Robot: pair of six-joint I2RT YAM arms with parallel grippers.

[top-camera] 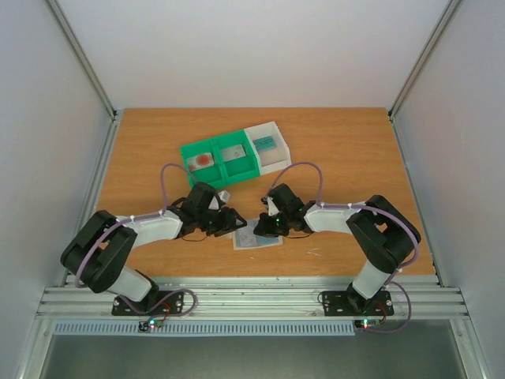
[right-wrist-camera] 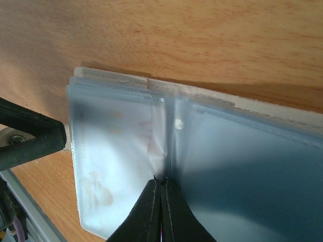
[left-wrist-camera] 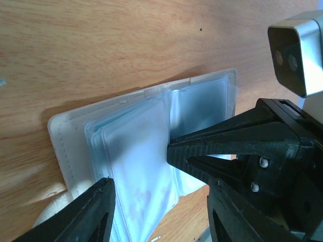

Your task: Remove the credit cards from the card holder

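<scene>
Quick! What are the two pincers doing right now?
Left pincer: open, straddling the card holder's clear pages.
Right pincer: closed, tips at the holder's fold; pinching anything, cannot tell.

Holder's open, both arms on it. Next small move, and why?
Probably close the left end effector on the near edge of the card holder pocket pages. It's open astride them, while the shut right end effector pins the centre fold.
</scene>
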